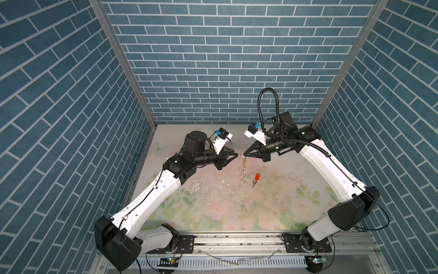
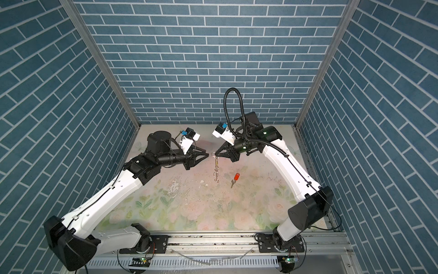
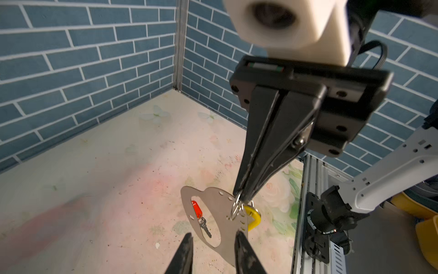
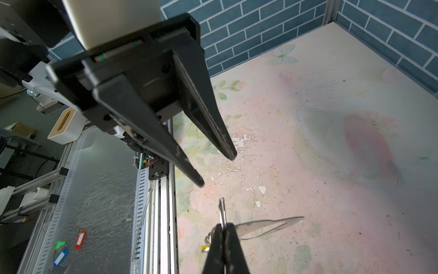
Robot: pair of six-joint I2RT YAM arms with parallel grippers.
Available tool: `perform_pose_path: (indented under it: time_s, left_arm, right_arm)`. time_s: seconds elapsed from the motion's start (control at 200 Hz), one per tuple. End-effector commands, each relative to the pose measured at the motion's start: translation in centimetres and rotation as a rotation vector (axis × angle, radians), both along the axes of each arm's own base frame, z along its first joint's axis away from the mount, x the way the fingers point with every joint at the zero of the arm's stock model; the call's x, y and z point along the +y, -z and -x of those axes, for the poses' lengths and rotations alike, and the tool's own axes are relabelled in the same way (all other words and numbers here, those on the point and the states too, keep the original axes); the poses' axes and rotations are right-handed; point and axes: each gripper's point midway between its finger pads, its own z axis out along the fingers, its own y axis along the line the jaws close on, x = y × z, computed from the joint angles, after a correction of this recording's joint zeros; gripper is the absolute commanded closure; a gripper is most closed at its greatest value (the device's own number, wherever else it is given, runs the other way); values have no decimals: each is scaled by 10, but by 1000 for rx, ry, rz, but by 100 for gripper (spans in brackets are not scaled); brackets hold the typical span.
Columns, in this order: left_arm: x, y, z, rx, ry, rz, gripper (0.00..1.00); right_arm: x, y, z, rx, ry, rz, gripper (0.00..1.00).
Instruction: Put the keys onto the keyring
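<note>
The keyring (image 3: 220, 206), a flat grey oval with a row of small silver rings, hangs above the table from my right gripper (image 4: 222, 227), which is shut on its top ring (image 4: 222, 211). In both top views the keyring (image 1: 243, 167) (image 2: 216, 169) shows edge-on. A yellow tag (image 3: 254, 215) hangs at that ring, behind the plate; its key is mostly hidden. The red-tagged key (image 1: 255, 179) (image 2: 235, 179) lies flat on the table, just right of the hanging keyring. My left gripper (image 3: 213, 239) stands open just left of the keyring, holding nothing.
Blue brick walls close the table on three sides. A metal rail (image 1: 237, 239) runs along the front edge. Off the table, several coloured tags (image 4: 80, 239) and a white box (image 4: 64, 128) sit on the bench beyond the rail.
</note>
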Motion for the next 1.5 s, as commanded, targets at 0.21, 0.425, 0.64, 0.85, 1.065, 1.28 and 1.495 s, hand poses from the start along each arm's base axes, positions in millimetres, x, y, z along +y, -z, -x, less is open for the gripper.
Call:
perform_pose_path:
  time_s: [0.21,0.425,0.64,0.85,1.065,1.28,1.495]
  left_arm:
    - [-15,-9,13,-13,109,35,66]
    - [-20,-12,13,-20,130,54,65]
    - [-29,-13,12,-13,156,58,65]
    - [-31,-11,12,-10,164,57,78]
    - [-30,-7,16,-5,173,50,84]
    - [-27,0,17,1,163,31,83]
    - [-26,-5,14,-25,144,35,91]
  right_arm:
    - [-5,-2,19,-2,-115,33,100]
    - [0,-3,24,7,-143,16,100]
    - [5,-4,26,4,-162,4,100]
    - [6,-6,28,-2,-167,-3,100]
    - [6,-11,27,-26,-161,-26,100]
    - [6,-16,28,-49,-155,-52,100]
    - [7,-15,29,-35,-161,-51,100]
